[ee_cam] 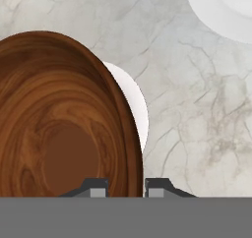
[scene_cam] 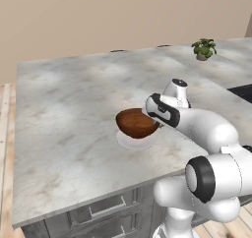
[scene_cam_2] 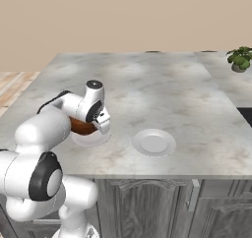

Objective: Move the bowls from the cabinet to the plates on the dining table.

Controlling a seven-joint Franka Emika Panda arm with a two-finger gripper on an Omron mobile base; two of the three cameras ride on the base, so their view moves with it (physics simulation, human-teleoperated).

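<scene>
Wooden bowl (scene_cam: pixel 136 122) sits over its plate (scene_cam: pixel 134 141) on the surface (scene_cam: pixel 64 109); our claw (ee_cam: pixel 126 187) grips its rim. Next we keep hold of it.

glossy wood bowl (ee_cam: pixel 59 119); matt white plate (ee_cam: pixel 133 104); veined marble table (scene_cam: pixel 64 109).

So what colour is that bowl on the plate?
The bowl is glossy reddish-brown with swirling wood grain, clearest in the hand view.
</scene>
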